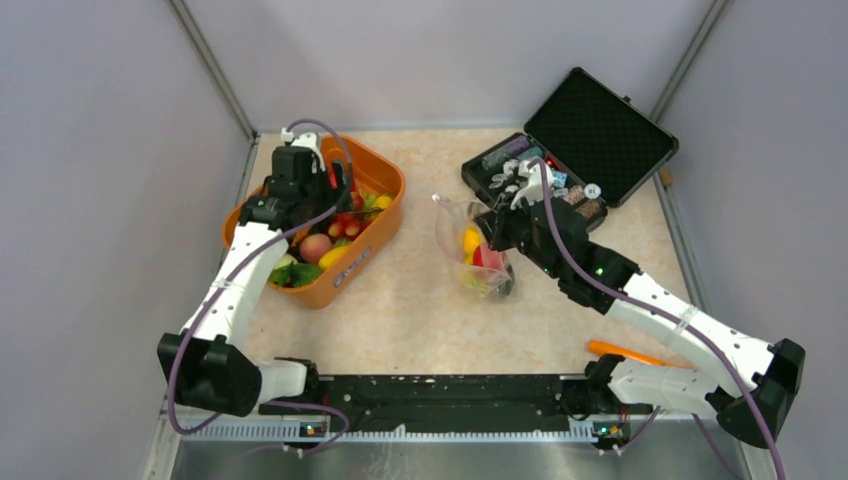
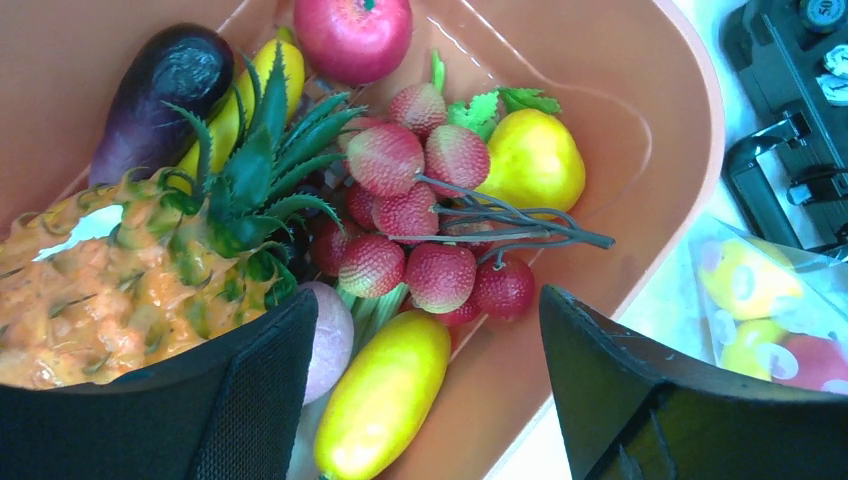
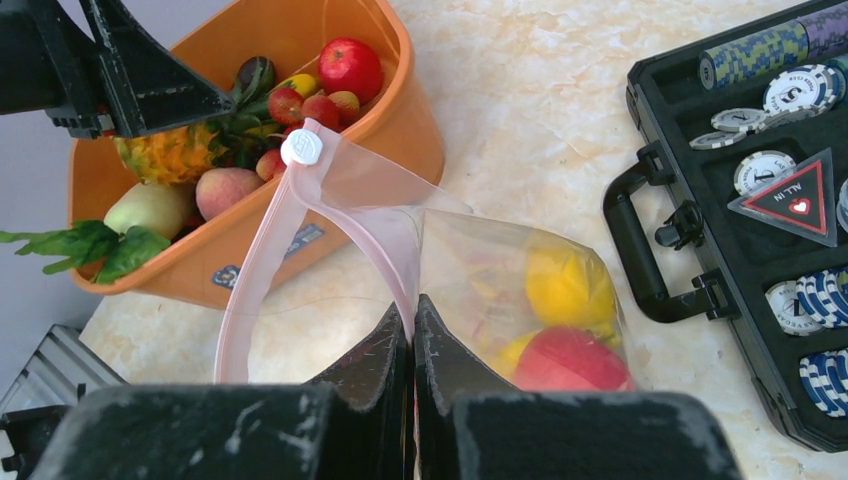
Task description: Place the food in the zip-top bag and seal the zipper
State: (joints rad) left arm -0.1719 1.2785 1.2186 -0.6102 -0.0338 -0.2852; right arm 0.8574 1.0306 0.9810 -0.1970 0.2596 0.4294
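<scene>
Bag [image 3: 500, 270]: clear crinkled film with a pink zipper [image 3: 395, 245] along the mouth. The two strips are parted and meet at a white slider [image 3: 301, 147]. My right gripper [image 3: 412, 325] is clamped on the pink edge, fingers pressed together with film between them. Inside I see a yellow piece [image 3: 568, 285] and a red piece [image 3: 570, 360]; anything lower is blurred by the film.

The bag sits on the table [image 1: 420, 310] between basket [image 1: 385, 215] and case [image 1: 590, 140], nearer the case. Bare tabletop lies between bag and basket.

My left gripper [image 2: 425, 300] hangs over the basket, jaws wide apart, holding nothing. Below it: pineapple [image 2: 100, 290], a long yellow fruit [image 2: 385, 395], lychees [image 2: 420, 215]. Beyond them: eggplant [image 2: 160, 85] and apple [image 2: 352, 35] by the far wall. My own left fingers [image 2: 640, 400] cut off the nearest food.
</scene>
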